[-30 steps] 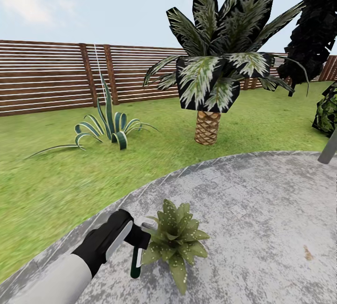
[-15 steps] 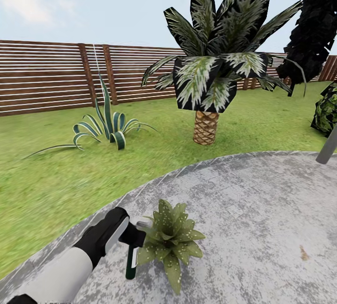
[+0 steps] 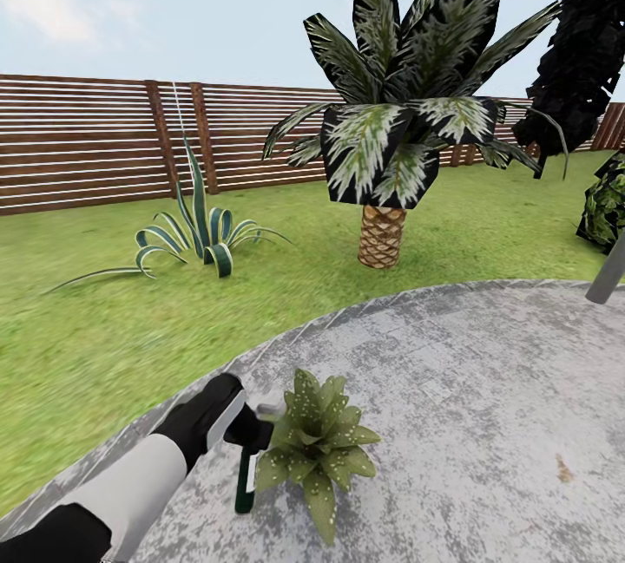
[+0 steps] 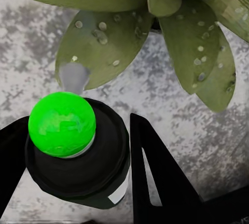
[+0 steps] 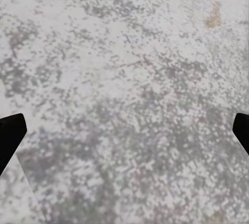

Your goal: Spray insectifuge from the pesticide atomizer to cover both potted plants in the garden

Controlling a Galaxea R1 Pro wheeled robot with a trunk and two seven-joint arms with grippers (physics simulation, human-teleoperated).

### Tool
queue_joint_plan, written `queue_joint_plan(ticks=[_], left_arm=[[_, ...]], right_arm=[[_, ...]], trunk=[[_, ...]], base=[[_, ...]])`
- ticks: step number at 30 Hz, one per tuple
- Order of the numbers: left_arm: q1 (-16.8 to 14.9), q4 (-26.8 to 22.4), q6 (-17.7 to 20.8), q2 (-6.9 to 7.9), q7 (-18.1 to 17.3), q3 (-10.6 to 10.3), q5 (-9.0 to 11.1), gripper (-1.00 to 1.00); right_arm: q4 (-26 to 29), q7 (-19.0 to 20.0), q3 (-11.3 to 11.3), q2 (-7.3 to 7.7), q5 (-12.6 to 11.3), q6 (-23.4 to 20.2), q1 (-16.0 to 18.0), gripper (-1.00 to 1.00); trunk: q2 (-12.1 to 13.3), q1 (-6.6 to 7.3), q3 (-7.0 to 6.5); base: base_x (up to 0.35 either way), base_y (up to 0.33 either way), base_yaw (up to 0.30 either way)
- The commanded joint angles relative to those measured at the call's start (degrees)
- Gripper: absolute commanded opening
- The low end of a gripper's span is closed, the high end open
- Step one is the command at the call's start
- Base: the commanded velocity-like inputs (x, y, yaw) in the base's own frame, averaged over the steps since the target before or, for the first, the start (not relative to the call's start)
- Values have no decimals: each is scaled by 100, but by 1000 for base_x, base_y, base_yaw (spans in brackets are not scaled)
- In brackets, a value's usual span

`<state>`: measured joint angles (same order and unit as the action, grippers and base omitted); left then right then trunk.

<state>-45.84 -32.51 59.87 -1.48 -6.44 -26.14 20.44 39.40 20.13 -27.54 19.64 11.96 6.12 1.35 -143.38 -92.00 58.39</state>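
Observation:
In the head view my left gripper [image 3: 250, 435] is shut on the pesticide atomizer [image 3: 246, 481], a dark green bottle with a white label that hangs down over the patio. Its whitish head points at the potted plant [image 3: 318, 448] just to the right. This low rosette lies on the grey stone, and white specks of insectifuge [image 3: 305, 408] dot its leaves. The left wrist view shows the bottle end-on [image 4: 78, 156] between the black fingers [image 4: 155, 177], with speckled leaves [image 4: 104, 42] right beyond it. My right gripper [image 5: 124, 133] is open over bare stone.
The round stone patio [image 3: 451, 389] borders the lawn [image 3: 87, 329]. A striped agave [image 3: 200, 238] and a palm [image 3: 382, 233] stand on the grass before the wooden fence [image 3: 87, 147]. A grey post [image 3: 608, 272] and a dark shrub [image 3: 606, 209] are at the right edge.
The view shifted slightly right a second ago. Since then my left gripper and the atomizer have edged a little toward the plant, and the forearm sits higher in the picture.

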Motion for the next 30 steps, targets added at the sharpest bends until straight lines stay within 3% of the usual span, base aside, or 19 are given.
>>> queue_joint_plan(ticks=[1, 6, 13, 18, 24, 30], left_arm=[[-14, 60, 13, 4, -54, -13, -35, -100], [-230, 543, 13, -8, -78, -3, -25, -100], [-301, 672, 13, 10, -18, 3, -46, -100], [-297, 676, 13, 14, 23, 313, -89, -100], [-302, 755, -109, -24, 291, 401, -39, -100], [-396, 1042, -185, -288, 296, 391, -37, -100]], right_arm=[[-2, 38, -33, -4, 60, 30, 6, 100], [-2, 42, -34, -4, 60, 30, 6, 100], [-2, 43, -51, -4, 60, 30, 6, 100], [-2, 45, -36, -4, 60, 30, 6, 100], [-1, 40, -64, -4, 57, 36, 6, 100], [3, 39, -69, -4, 53, 43, 6, 100]], trunk=[[-2, 1, 5], [-2, 1, 5], [-2, 1, 5], [-2, 1, 5], [-2, 1, 5], [-2, 1, 5]], base=[[0, 0, 0], [0, 0, 0], [0, 0, 0], [0, 0, 0], [0, 0, 0], [0, 0, -5]])
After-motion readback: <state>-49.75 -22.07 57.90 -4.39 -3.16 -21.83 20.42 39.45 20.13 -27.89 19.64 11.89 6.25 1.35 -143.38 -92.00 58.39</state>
